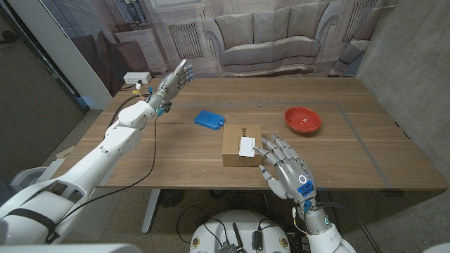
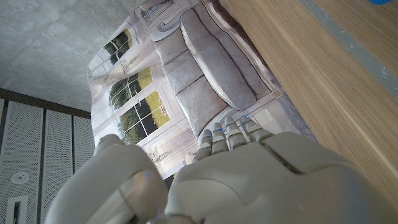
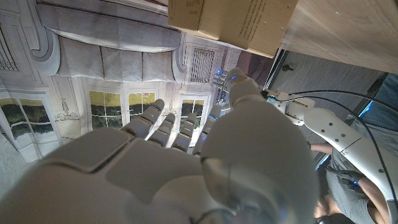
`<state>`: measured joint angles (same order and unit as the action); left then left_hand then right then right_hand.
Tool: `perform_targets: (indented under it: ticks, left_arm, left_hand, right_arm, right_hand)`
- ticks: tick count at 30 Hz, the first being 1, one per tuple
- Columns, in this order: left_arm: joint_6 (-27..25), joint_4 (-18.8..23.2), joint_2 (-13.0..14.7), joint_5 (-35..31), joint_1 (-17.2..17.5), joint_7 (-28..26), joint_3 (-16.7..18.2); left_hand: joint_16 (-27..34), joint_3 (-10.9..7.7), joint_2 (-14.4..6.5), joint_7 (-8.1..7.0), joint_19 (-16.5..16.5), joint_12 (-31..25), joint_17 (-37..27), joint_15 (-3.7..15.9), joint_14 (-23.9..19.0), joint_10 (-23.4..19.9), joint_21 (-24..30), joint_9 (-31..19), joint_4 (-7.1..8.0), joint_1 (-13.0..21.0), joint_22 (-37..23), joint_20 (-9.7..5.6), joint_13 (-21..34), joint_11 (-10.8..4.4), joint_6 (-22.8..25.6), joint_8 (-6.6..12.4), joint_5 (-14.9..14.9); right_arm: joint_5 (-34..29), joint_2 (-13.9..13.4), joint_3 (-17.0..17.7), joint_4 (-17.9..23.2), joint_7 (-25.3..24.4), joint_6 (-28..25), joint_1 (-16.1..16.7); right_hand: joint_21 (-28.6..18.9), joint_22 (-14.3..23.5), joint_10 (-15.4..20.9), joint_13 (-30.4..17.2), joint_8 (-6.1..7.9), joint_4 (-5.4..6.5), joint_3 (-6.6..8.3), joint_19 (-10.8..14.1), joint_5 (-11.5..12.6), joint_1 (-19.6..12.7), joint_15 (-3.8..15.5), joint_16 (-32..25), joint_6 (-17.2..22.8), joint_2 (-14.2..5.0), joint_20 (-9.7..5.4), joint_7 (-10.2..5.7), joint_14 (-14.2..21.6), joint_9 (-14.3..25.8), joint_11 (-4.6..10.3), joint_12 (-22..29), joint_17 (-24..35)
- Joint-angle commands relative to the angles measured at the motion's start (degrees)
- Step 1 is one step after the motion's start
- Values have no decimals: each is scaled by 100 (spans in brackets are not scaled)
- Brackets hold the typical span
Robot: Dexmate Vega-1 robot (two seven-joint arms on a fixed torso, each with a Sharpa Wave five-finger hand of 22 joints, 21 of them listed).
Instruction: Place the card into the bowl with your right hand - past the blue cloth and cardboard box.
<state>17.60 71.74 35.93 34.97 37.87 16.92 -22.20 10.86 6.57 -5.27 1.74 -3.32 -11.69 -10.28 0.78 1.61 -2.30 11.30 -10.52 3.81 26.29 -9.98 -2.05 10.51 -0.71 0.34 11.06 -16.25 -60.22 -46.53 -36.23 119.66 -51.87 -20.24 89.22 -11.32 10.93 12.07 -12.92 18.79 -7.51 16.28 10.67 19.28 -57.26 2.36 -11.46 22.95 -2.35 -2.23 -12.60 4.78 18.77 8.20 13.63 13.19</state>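
Right hand [image 1: 287,169] sits nearest, at the surface's [image 1: 351,161] front edge, fingers spread and empty, fingertips just beside the card [image 1: 247,146]. That white card lies atop the cardboard box [image 1: 240,145]. Beyond the box sits the blue cloth [image 1: 209,119]; the red bowl [image 1: 302,121] stands to the right. Farthest, the left hand [image 1: 176,79] is raised, fingers apart, holding nothing.
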Motion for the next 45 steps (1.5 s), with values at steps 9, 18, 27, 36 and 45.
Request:
perform_targets:
  ticks: [9, 18, 27, 36, 45]
  left_arm:
    - [45, -6, -7, -79, -56, -54, -13]
    - [22, 102, 35, -88, -10, -127, 14]
    - [15, 203, 109, -61, 89, -194, 81]
    - [2, 283, 176, -17, 184, -209, 133]
    - [-40, 378, 251, 31, 254, -229, 191]
  left_hand:
    - [-20, 53, -16, 32, -45, 26, -19, -54, 52, 69, 12, -19, -3, 58, -31, -236, 32, -2, -26, 12, 2]
    - [-32, 58, -20, 46, -62, 31, -19, -58, 88, 90, 5, -19, -12, 79, -30, -268, 32, 36, -30, 12, 4]
    - [-28, 62, -23, 44, -74, 28, -19, -57, 90, 92, 2, -19, -18, 93, -30, -249, 32, 19, -33, 12, 6]
    - [-27, 66, -26, 41, -82, 29, -19, -58, 94, 100, 0, -20, -21, 102, -30, -231, 32, 23, -37, 12, 8]
    - [-23, 72, -29, 48, -85, 24, -19, -58, 92, 93, 1, -20, -24, 110, -30, -222, 32, 30, -31, 15, 10]
  right_arm:
    - [231, 206, -277, -472, -279, 119, -389]
    - [318, 220, -361, -623, -330, 219, -558]
    - [360, 217, -447, -725, -266, 305, -730]
    - [413, 307, -557, -889, -241, 376, -890]
    - [402, 444, -677, -1017, -229, 291, -996]
  right_hand:
    - [-47, 1, 69, -22, 50, 21, -37, 61, -14, -6, 352, -27, 64, -46, -630, -3, 63, 20, -12, 34, 10]
    - [-46, 0, 70, -22, 73, 25, -48, 48, -20, 0, 337, -28, 90, -45, -617, -1, 64, 29, -17, 36, 10]
    - [-47, 0, 74, -22, 119, 30, -57, 41, -26, 4, 337, -26, 170, -51, -606, 7, 61, 40, -18, 40, 10]
    - [-43, -1, 69, -22, 139, 23, -56, 20, -29, -15, 334, -24, 185, -62, -606, -3, 59, 50, -12, 40, 9]
    - [-39, -1, 48, -22, 139, -1, -55, 0, -33, -54, 339, -17, 153, -57, -607, -5, 48, 59, -10, 33, 4]
